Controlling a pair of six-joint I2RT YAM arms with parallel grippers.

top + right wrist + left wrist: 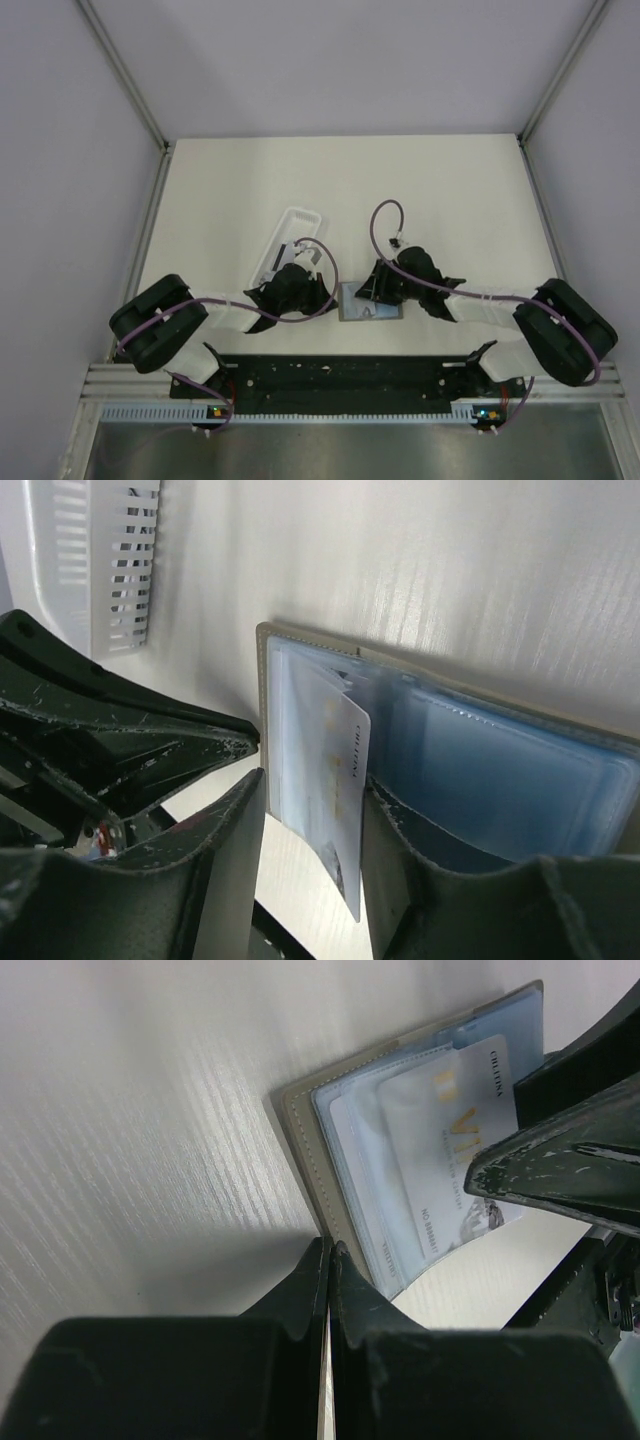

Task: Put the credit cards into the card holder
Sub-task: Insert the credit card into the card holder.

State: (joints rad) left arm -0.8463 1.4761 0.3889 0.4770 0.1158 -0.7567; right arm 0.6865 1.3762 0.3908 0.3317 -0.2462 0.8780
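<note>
The card holder (pixel 385 312) lies open on the table between my two grippers, its bluish pockets facing up (pixel 400 1070) (pixel 500 770). One silvery credit card (pixel 340 780) sticks partly out of a left-side pocket; it also shows in the left wrist view (pixel 440 1150). My right gripper (pixel 312 810) (pixel 378 288) is open, jaws apart on either side of that card, whose edge lies along the right finger. My left gripper (pixel 331 1252) (pixel 325 295) is shut and empty, its tips at the holder's left edge. Other cards sit inside pockets.
A long white slotted plastic tray (pixel 288 240) (pixel 95 560) lies just behind the left gripper. The right gripper's fingers (pixel 560 1165) reach over the holder's far side in the left wrist view. Enclosure walls surround the table.
</note>
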